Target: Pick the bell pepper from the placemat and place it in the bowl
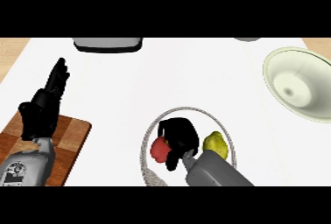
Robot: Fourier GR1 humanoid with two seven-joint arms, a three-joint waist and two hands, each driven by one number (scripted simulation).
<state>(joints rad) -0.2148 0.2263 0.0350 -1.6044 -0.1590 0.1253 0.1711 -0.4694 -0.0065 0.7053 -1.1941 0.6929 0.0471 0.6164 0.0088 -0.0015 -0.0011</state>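
Nearest, the right hand (pixel 181 135) curls its fingers and thumb round the red bell pepper (pixel 158 149), which sits on the round placemat (pixel 194 109) beside a yellow fruit (pixel 216 144). The pepper is probably light, hollow and smooth-skinned, so it may slip; a grip across its broad middle looks safest. At the left, the left hand (pixel 44 109) rests with straight fingers above a wooden board (pixel 72 140). Farther right stands the bowl (pixel 310 65)
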